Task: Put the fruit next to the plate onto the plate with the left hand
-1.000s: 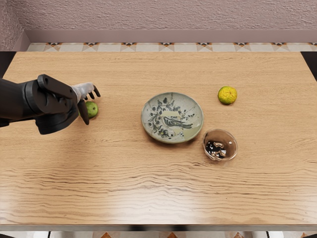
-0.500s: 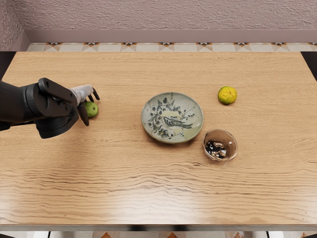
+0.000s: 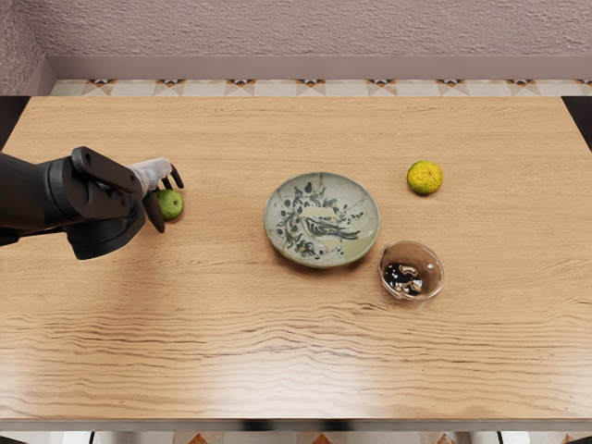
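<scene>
A small green fruit [image 3: 172, 204] lies on the table well left of the patterned plate [image 3: 322, 219]. My left hand [image 3: 162, 198] reaches in from the left edge and cups the fruit. Its dark fingers [image 3: 155, 170] arch over the fruit's top and the dark thumb hangs at its left side. The fingers look spread around the fruit rather than clamped on it, and the fruit still rests on the wood. The hand hides the fruit's left side. Nothing lies on the plate. The right arm does not show.
A yellow-green bumpy fruit [image 3: 425, 178] sits to the right of the plate. A small glass bowl [image 3: 412, 270] with dark bits stands at the plate's lower right. The wooden table [image 3: 296, 351] ends short of a wall at the back.
My left hand has slid slightly left and settled lower over the green fruit, fingers drawing in a little. The fruit has hardly moved.
</scene>
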Controlling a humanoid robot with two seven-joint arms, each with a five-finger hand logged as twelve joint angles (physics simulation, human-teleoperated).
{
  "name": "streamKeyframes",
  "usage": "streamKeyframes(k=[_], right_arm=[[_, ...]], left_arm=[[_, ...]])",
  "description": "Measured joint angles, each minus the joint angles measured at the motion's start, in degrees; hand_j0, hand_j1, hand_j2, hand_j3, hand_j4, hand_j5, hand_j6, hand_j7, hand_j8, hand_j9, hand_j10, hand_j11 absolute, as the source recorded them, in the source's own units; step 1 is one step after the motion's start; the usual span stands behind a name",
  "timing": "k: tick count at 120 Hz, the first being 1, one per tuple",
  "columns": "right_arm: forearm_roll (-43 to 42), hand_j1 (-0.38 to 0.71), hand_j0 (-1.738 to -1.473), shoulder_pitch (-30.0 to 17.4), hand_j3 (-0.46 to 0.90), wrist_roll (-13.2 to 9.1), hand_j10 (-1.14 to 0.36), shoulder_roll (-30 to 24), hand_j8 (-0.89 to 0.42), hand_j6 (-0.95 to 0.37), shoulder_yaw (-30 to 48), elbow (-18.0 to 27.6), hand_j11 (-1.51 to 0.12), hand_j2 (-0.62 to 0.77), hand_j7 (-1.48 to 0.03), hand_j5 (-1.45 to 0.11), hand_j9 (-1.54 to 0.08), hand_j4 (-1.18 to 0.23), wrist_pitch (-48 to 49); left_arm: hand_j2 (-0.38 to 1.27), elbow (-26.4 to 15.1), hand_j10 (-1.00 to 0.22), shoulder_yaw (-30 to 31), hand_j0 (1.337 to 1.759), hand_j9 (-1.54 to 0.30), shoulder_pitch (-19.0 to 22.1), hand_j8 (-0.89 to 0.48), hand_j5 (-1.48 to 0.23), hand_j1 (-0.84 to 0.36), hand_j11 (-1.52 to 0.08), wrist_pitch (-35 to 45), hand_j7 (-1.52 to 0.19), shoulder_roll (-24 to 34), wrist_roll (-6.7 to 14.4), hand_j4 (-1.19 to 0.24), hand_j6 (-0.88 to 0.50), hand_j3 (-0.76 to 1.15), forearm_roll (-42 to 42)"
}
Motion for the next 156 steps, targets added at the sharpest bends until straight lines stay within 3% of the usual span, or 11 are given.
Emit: streamKeyframes(k=[108,131,156], right_arm=[[0.0,-0.35,-1.658,0.0,0.0,0.0,0.0,0.0,0.0,0.0,0.0,0.0,0.0,0.0,0.0,0.0,0.0,0.0,0.0],[0.0,-0.35,-1.658,0.0,0.0,0.0,0.0,0.0,0.0,0.0,0.0,0.01,0.0,0.0,0.0,0.0,0.0,0.0,0.0],[0.01,-0.35,-1.658,0.0,0.0,0.0,0.0,0.0,0.0,0.0,0.0,0.01,0.0,0.0,0.0,0.0,0.0,0.0,0.0]], left_arm=[[0.11,0.73,-0.49,0.19,1.658,-0.64,0.81,-0.49,-0.64,-0.24,-0.64,0.78,-0.64,-0.26,0.06,-0.49,-0.49,0.0,-0.01],[0.26,0.63,-0.64,0.08,1.655,-0.86,0.79,-0.47,-0.83,-0.28,-0.86,0.23,-0.85,-0.27,0.07,-0.62,-0.44,0.0,-0.82],[0.35,0.62,-0.57,-0.11,1.649,-1.03,0.7,-0.41,-0.99,-0.3,-1.05,-0.83,-1.01,-0.27,0.16,-0.58,-0.4,0.0,-1.69]])
